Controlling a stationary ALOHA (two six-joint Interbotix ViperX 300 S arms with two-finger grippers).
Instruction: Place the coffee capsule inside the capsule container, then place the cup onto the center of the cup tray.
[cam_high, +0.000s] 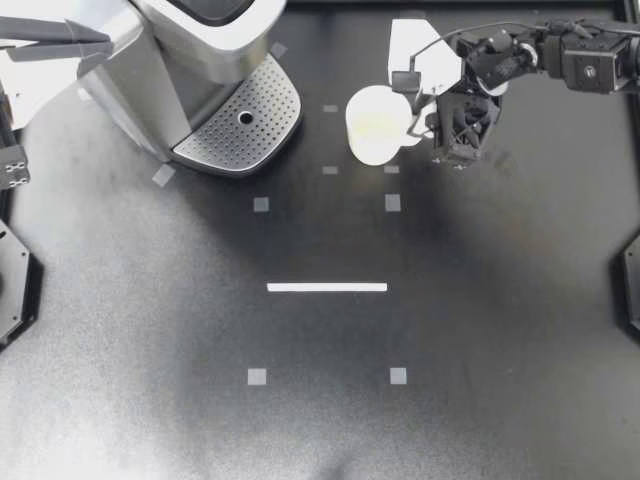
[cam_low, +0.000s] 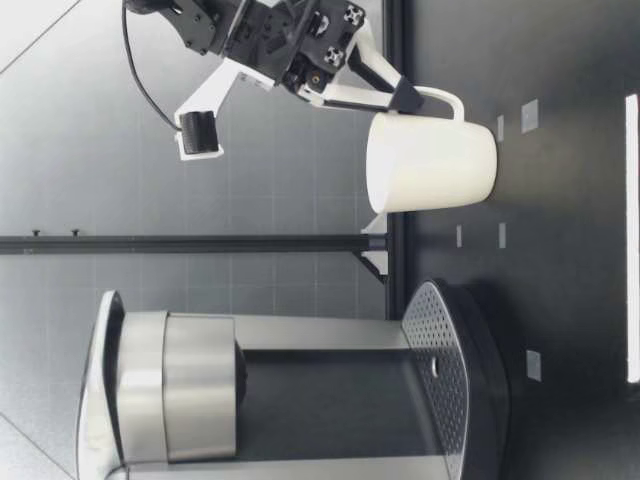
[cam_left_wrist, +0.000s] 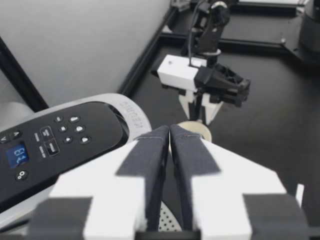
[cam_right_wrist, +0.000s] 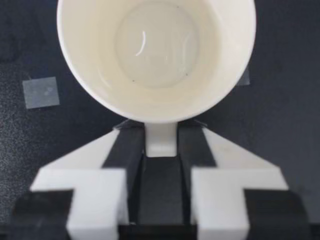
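Black table (cam_high: 320, 420) seen from above, with small grey tape squares (cam_high: 260, 204) and one white strip (cam_high: 327, 287) at the frame's centre. A silver coffee machine (cam_high: 190, 50) fills the upper left of the frame, its top and left side cut off by the edge. Its perforated cup tray (cam_high: 245, 125) juts toward the centre and is bare. The white cup (cam_high: 375, 125) stands upright on the table in the upper middle of the frame, right of the tray, near it but apart.

My right gripper (cam_high: 418, 118) reaches in from the upper right. In the right wrist view its two fingers (cam_right_wrist: 127, 150) clamp the cup's handle (cam_right_wrist: 160, 140) from both sides, the cup's mouth open ahead of them. From table height the cup (cam_low: 430, 160) sits on the table with that gripper (cam_low: 405, 98) above its handle.

My left gripper (cam_high: 95, 40) shows only partly at the upper left edge, over the machine. In the left wrist view its fingers (cam_left_wrist: 150, 155) are pressed together on nothing, right of the machine's button panel (cam_left_wrist: 50, 145), and they hide most of the cup beyond
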